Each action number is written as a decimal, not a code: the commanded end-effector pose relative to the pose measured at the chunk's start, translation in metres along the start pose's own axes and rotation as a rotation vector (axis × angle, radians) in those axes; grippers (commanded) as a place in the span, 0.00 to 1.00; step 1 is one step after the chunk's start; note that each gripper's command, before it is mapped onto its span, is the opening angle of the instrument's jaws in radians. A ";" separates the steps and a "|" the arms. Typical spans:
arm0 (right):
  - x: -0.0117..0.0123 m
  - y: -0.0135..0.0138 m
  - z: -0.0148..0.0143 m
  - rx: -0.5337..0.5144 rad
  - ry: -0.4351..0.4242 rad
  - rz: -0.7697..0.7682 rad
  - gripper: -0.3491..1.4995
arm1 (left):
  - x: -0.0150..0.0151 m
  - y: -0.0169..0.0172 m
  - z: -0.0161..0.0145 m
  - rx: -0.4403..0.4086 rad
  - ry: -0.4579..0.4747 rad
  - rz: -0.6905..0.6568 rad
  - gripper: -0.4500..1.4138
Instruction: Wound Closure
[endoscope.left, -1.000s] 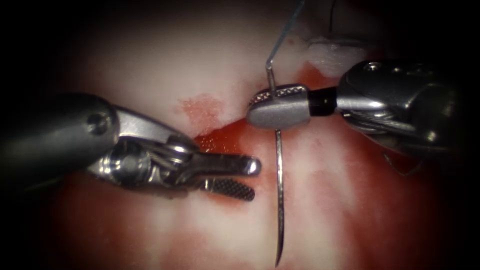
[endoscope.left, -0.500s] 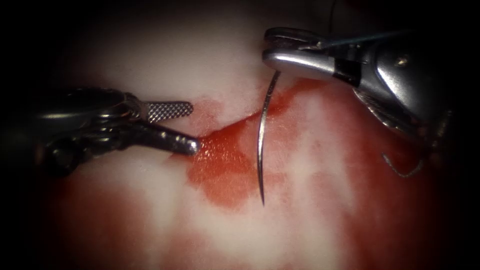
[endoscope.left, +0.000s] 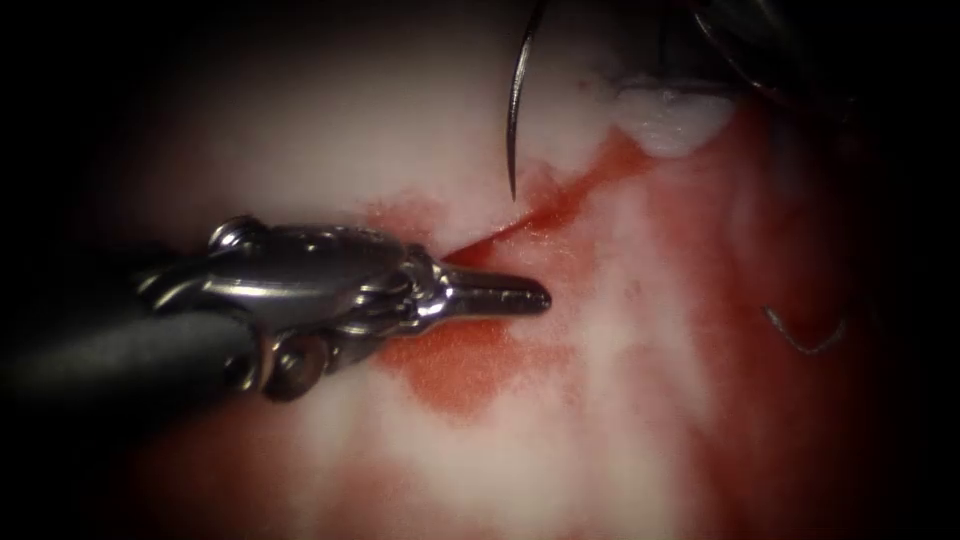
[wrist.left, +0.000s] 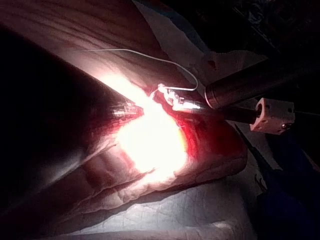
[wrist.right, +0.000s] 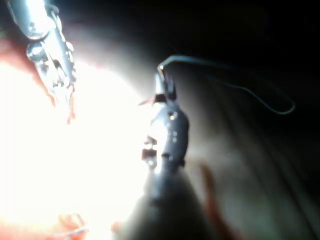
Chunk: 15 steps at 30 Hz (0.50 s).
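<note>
My left tool (endoscope.left: 535, 296) lies low over the tissue (endoscope.left: 330, 130) on the left of the cut (endoscope.left: 560, 205). Its jaws are shut with nothing seen between them, and the tip rests at the cut's lower end. The curved needle (endoscope.left: 514, 110) hangs free above the tissue near the cut's upper part, point down and not in the tissue. My right tool (wrist.right: 163, 92) has its jaws shut on the needle near its thread end. The thread (wrist.right: 240, 87) trails away from there. The left wrist view has the right tool (wrist.left: 182, 103) over the brightly lit wound.
Red fluid (endoscope.left: 460, 370) pools on the tissue below the left tool and stains the right side. A cut end of thread (endoscope.left: 800, 338) lies on the tissue at the right. A white lump (endoscope.left: 670, 118) sits by the cut's upper end.
The left jaws went from wide open to shut, and the tool moved right to the cut. The right tool lifted up and away with the needle, whose point has risen clear of the tissue.
</note>
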 end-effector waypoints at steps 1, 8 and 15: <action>0.0003 0.0005 0.0019 -0.005 0.001 0.003 0.00 | -0.0008 0.0002 0.0005 -0.024 0.015 0.001 0.00; 0.0007 -0.0007 0.0026 -0.017 -0.004 0.025 0.00 | -0.0008 0.0011 -0.0002 -0.231 0.088 0.103 0.00; 0.0007 -0.0008 0.0025 -0.016 -0.002 0.054 0.00 | -0.0027 -0.0005 -0.0037 -0.225 0.058 0.087 0.00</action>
